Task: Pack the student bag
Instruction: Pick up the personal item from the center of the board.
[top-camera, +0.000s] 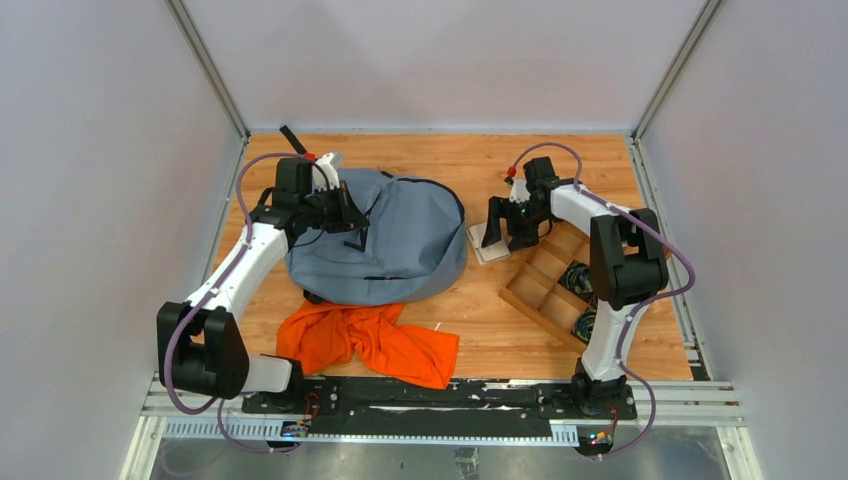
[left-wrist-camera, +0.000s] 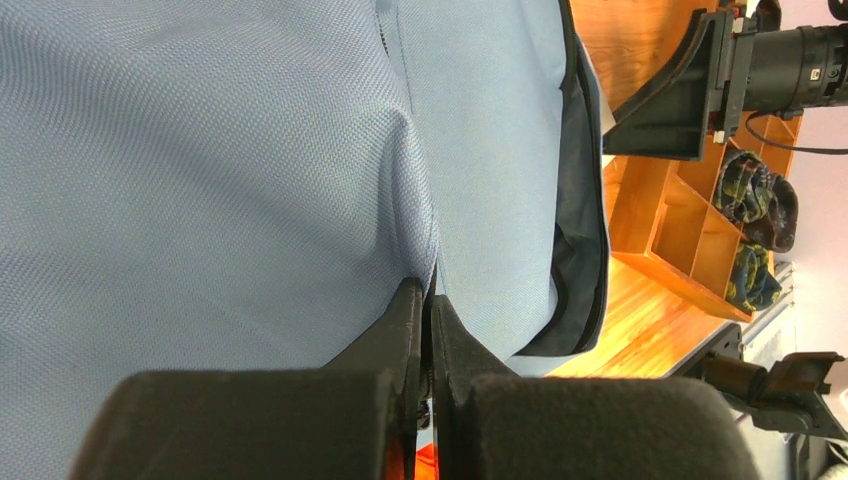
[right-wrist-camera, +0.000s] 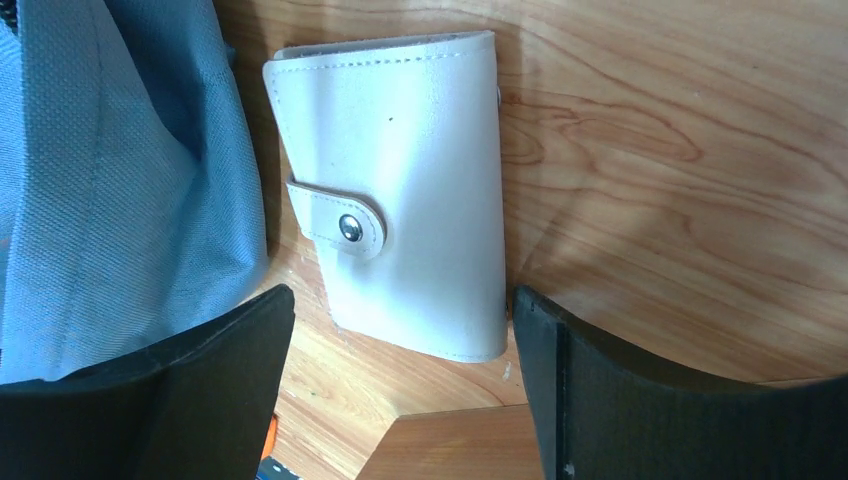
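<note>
While the student bag (top-camera: 400, 250) lies slumped on the wooden worktop (top-camera: 480, 330), left of the middle and toward the far edge, the step in hand looks like bringing in the first small item. An orange cloth (top-camera: 370, 340) is crumpled just beside the bag's near side, close to the near edge. A wooden divider tray (top-camera: 545, 290) sits angled by the right edge, with dark rolled bundles (top-camera: 578, 280) in its compartments. A white snap wallet (right-wrist-camera: 400, 200) lies flat between bag and tray, just beside the bag's fabric.

The left gripper (left-wrist-camera: 428, 290) is clenched on a raised fold of the grey-blue fabric on the side of the bag facing the left edge, apparently to lift the opening. The right gripper (right-wrist-camera: 400, 300) hangs over the wallet with its fingers (right-wrist-camera: 200, 380) spread wide, one on each side, neither touching it.

Next, I judge, the right arm must lower, pinch the wallet across its width, and carry it to the bag's mouth; whether that mouth is open enough, I cannot tell.
</note>
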